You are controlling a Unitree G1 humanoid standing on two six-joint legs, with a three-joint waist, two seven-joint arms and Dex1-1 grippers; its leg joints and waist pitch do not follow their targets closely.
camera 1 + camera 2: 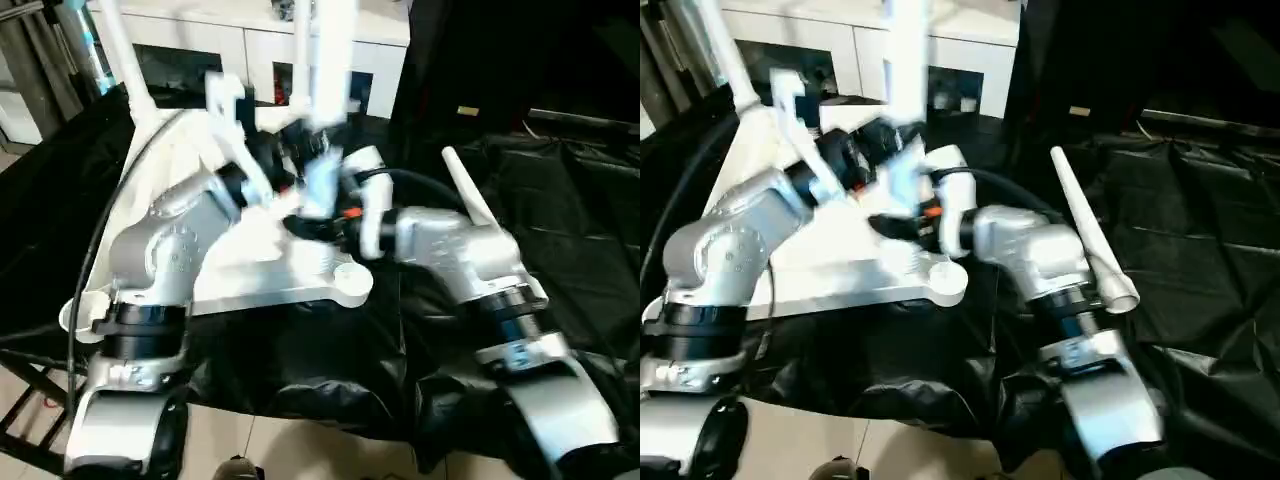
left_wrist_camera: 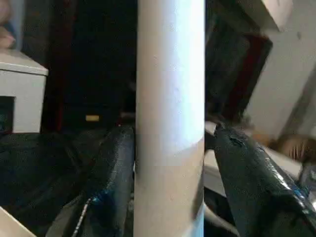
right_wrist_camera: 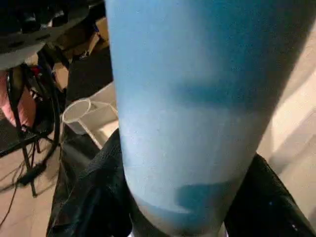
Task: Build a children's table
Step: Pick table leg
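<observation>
The children's table top [image 1: 250,270] lies upside down on the black cloth, with a rounded corner socket [image 1: 350,285] toward me. One white leg [image 1: 120,50] stands in the far left corner. A second leg [image 1: 335,60] stands upright at the far edge, and both grippers are around the lower part of a third leg. My left gripper [image 2: 170,131] straddles this leg, one finger [image 2: 116,168] against it and the other finger [image 2: 242,163] a little clear of it. My right gripper [image 3: 187,158] is shut on the same leg lower down. A loose leg [image 1: 1090,235] lies on the cloth to the right.
The black-draped work table [image 1: 560,200] extends to the right of the loose leg. A white cabinet [image 1: 200,50] stands behind the table. Black cables run along my left forearm [image 1: 150,250]. Tiled floor [image 1: 300,450] shows at the near edge.
</observation>
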